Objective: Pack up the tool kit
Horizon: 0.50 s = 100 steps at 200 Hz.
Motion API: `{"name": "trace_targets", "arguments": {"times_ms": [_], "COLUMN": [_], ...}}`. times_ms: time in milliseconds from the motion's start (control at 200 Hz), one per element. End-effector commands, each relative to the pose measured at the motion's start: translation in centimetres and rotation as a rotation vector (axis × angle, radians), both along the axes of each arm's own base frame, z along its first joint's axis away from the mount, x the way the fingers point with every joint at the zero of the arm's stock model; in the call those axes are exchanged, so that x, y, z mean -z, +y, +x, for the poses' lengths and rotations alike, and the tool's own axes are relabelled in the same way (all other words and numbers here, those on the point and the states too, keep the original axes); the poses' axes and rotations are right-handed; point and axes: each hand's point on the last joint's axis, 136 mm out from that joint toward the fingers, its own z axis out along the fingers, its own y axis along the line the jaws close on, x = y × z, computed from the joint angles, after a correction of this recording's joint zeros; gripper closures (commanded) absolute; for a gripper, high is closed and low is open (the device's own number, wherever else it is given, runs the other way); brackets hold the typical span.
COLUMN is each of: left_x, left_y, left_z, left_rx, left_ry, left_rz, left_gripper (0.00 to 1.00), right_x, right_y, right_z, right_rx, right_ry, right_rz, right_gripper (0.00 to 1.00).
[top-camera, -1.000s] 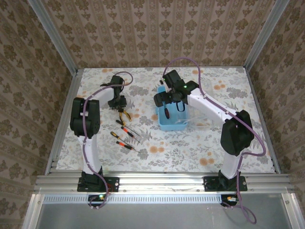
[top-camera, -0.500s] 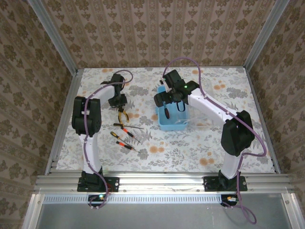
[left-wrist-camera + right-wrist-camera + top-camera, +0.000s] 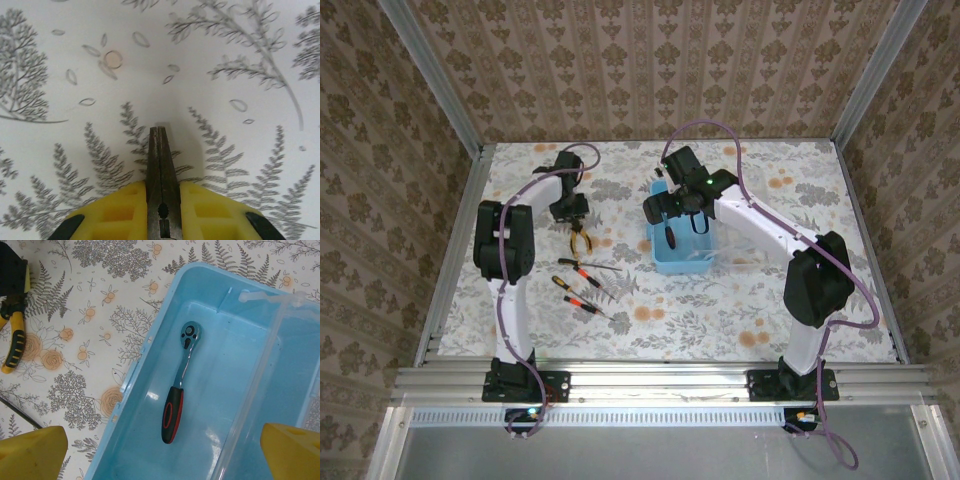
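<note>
Two arms reach over the floral desk [image 3: 770,300] in the top view. The left tool [image 3: 573,220] sits at the metal end of the pliers [image 3: 581,240], whose yellow handles point toward the near edge. The red-black screwdrivers [image 3: 570,286] lie loose on the desk just nearer than the pliers. To their right, apart from the pliers, stands the light-blue case [image 3: 685,262], and the right tool [image 3: 663,215] hangs over its left half.

From the left wrist we see the left tool [image 3: 161,205] clamped on the pliers [image 3: 159,150]. A yellow pad presses each side of the closed steel nose, which points straight ahead over the fern print (whether the pliers are off the desk we cannot tell).

From the right wrist we see the right tool [image 3: 162,452] spread wide and empty. One yellow fingertip [image 3: 30,452] is over the desk outside the case's left wall [image 3: 145,357], and the other is at the lower right corner. Between the fingers and farther off, a ratchet [image 3: 179,382] with a red-black grip lies flat on the case floor. In the upper left the pliers' handles [image 3: 15,342] show, left of the case and well clear of this tool.
</note>
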Motion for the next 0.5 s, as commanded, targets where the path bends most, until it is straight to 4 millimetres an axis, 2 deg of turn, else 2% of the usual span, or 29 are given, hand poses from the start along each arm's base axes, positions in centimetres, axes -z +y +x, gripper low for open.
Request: {"name": "trace_targets", "arguments": {"times_ms": [0,285,495], "left_x": [-1.5,-5.5,-9.5], "left_y": [-3.9,-4.7,-5.5], "left_z": [2.5,2.5,2.0], "left_rx": [0.076,0.117,0.146], "left_ry": [-0.102,-0.161,-0.224], "left_rz": [-0.116,-0.149,-0.186], "left_gripper": [1.0,1.0,1.0], "right_x": [-1.8,-1.8,-2.4], "right_y": [-0.6,0.1,1.8], "right_z": [-0.1,-0.2,-1.0], "right_rx": [0.002,-0.018,-0.086], "right_ry": [-0.031,-0.021,-0.022], "right_rz": [0.007,0.039,0.106], "right_gripper": [0.0,0.0,0.0]}}
